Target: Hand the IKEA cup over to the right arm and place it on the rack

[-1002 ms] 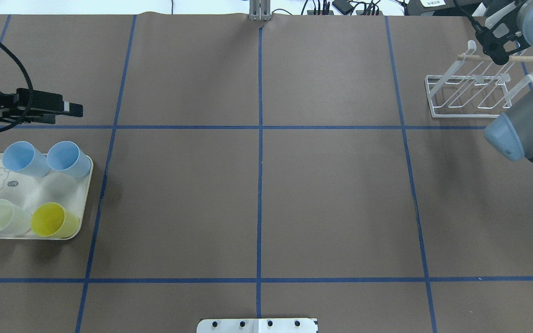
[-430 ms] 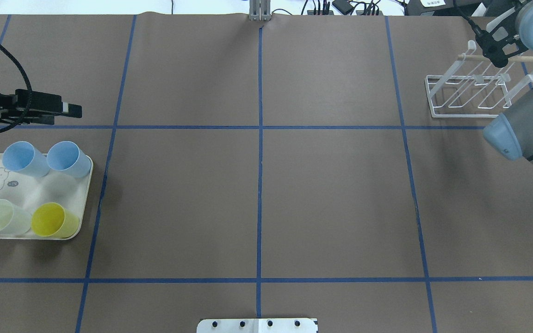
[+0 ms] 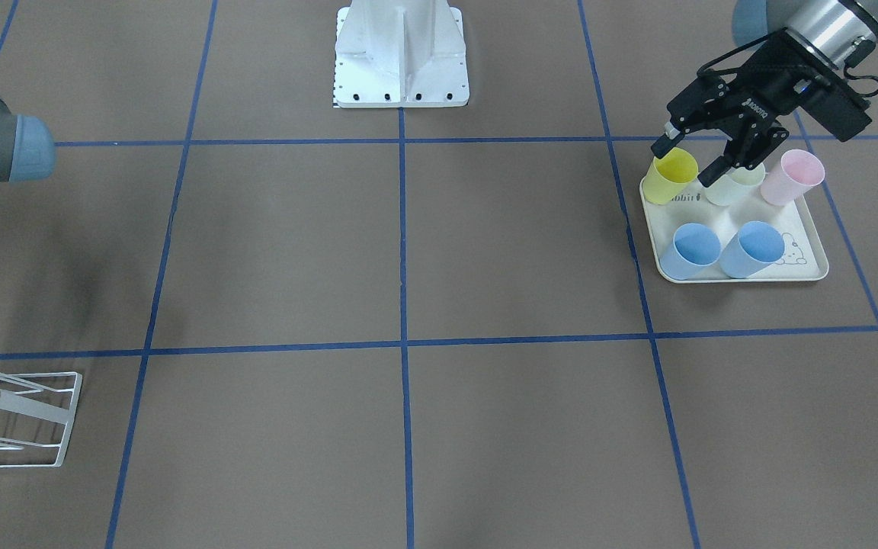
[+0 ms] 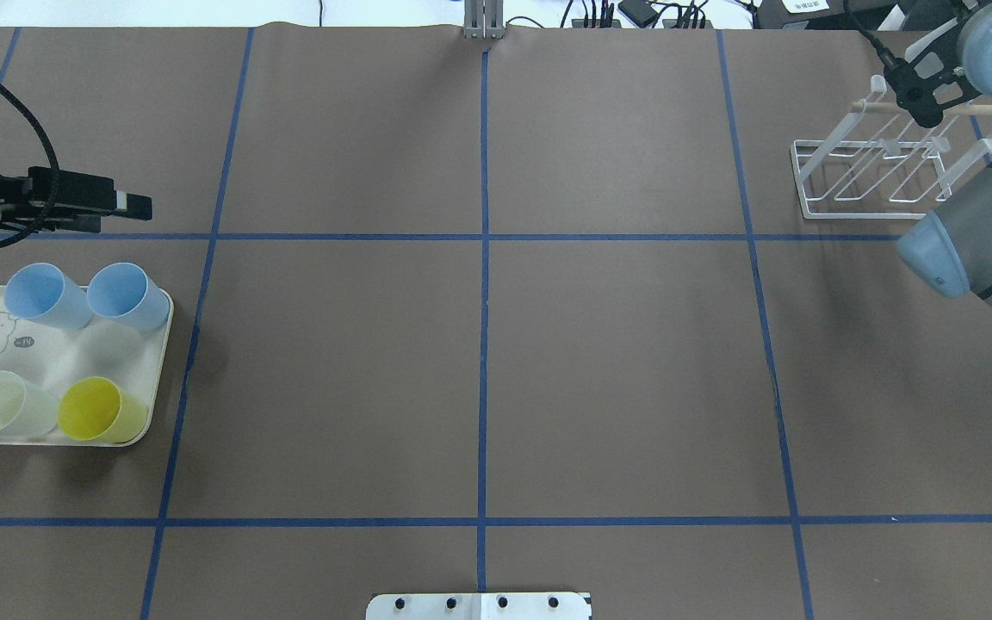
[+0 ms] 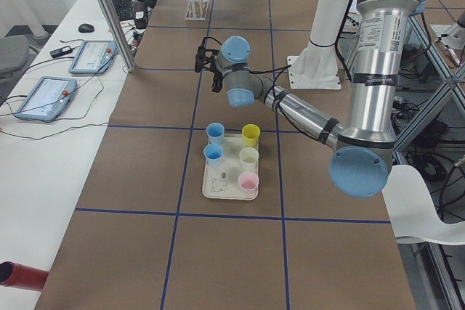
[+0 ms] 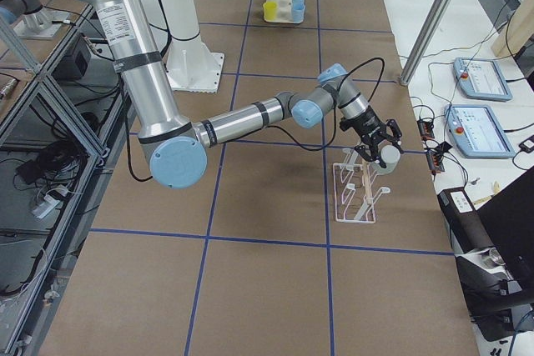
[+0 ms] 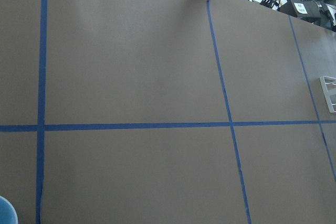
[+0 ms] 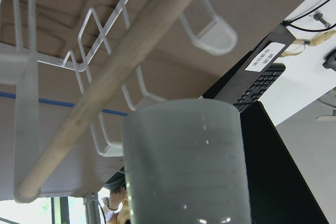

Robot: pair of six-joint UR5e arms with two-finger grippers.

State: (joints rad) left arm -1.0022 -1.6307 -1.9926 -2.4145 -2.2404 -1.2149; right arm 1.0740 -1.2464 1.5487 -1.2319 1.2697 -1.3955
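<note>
1. Judged the step as placing. Found the IKEA cup (image 8: 184, 166) in the right gripper (image 6: 380, 156), just above the rack (image 4: 858, 185), with the wooden dowel (image 8: 105, 103) slanting close past the jaws.
2. Best done slowly: needed the cup lined up over a free prong (image 8: 212, 35) beyond the jaws, kept clear of the dowel, then lowered along the prong's slant before any release.
3. Right jaws: judged closed on the cup. Saw no fingers in the wrist view, only the cup filling the middle.
4. Left gripper (image 3: 684, 162): spread wide, gripping nothing. Placed one fingertip by the yellow cup (image 3: 671, 179), the other over the pale green cup (image 3: 736, 187), both on the tray (image 3: 744, 274) below the jaws.
</note>
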